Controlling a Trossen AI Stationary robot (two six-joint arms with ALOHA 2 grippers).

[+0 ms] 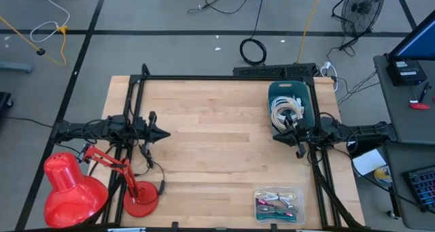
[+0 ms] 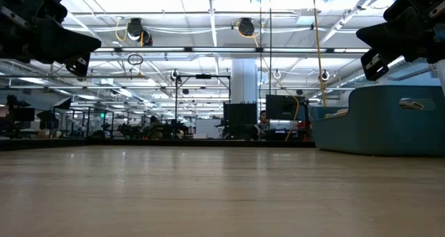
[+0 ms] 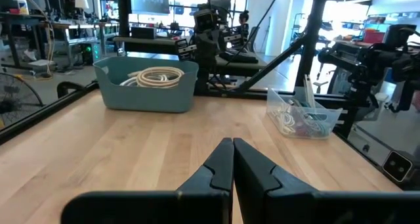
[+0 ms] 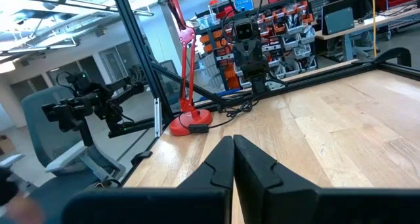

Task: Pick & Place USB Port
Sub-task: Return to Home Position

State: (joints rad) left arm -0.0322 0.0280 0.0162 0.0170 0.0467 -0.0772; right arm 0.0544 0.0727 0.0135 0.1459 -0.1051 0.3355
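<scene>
Two dark fingers of the left gripper (image 3: 233, 142) are pressed together, tips touching, holding nothing. Its arm reaches in from the left edge of a pale wooden table (image 1: 217, 150), raised above it. The right gripper (image 4: 233, 140) is likewise closed and empty, raised at the edge of a blue plastic bin (image 1: 291, 89) that holds coiled cream cables (image 1: 287, 111). A transparent bin (image 1: 279, 189) of mixed coloured cables (image 1: 277, 206) sits well apart, at a right-hand corner. A red desk lamp (image 1: 68, 184) stands beside the left arm. Workshop benches fill the room behind.

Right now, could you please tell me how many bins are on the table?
2: the blue bin at the high view's upper right, the transparent bin at its lower right.
</scene>
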